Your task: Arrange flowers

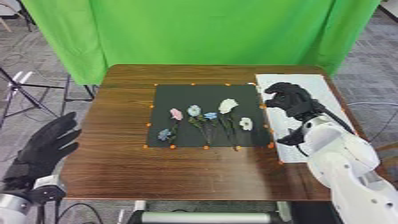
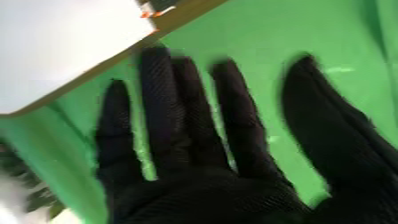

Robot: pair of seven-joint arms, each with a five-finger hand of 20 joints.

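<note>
The flowers lie on the dark mat (image 1: 200, 92), which rests on the brown surface (image 1: 115, 170). A large creamy-white bloom (image 1: 228, 105) tops a long green stem; near it are a pale bluish bloom (image 1: 194, 110), a pink bloom (image 1: 176, 114) and a small blue bloom (image 1: 210, 115), their stems pointing towards the robot. Another blue bloom (image 1: 164, 134) lies at the mat's left side, and a white bloom (image 1: 246, 123) at its right. Orange dots mark the mat's edge. The right hand (image 1: 291, 98) is above the white sheet (image 1: 277, 122), its fingers (image 2: 163, 112) curved and partly open. The left hand (image 1: 37, 152) is beside the surface, fingers extended and slightly apart
</note>
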